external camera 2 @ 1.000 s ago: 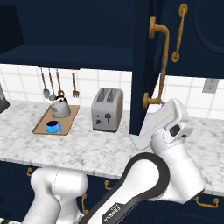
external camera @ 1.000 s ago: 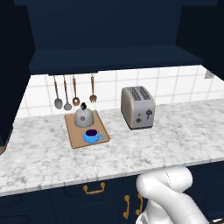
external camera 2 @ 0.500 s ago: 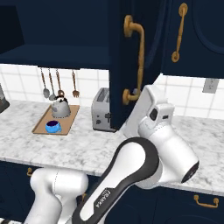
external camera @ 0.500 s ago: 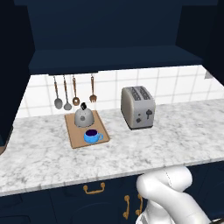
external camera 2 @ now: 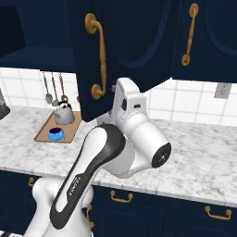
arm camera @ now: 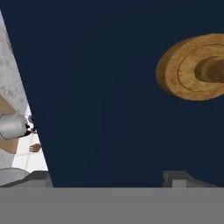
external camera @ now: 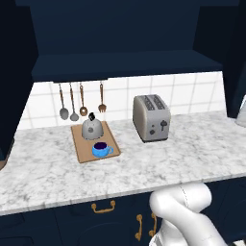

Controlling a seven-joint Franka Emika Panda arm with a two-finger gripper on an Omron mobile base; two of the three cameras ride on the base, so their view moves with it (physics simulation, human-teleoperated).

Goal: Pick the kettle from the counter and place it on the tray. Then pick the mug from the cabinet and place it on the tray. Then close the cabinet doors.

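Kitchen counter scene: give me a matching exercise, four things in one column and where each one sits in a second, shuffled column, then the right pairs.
Things:
1. small grey dome-shaped metal kettle
2. small bright blue rounded mug
3. boxy silver toaster
4. hanging metal and wooden utensils

Places:
A. on the marble counter, to the right of the wooden tray
B. on the tiled wall above the tray
C. at the back of the light-brown wooden tray
D. at the front of the tray

Pairs: 1-C, 2-D, 3-A, 4-B
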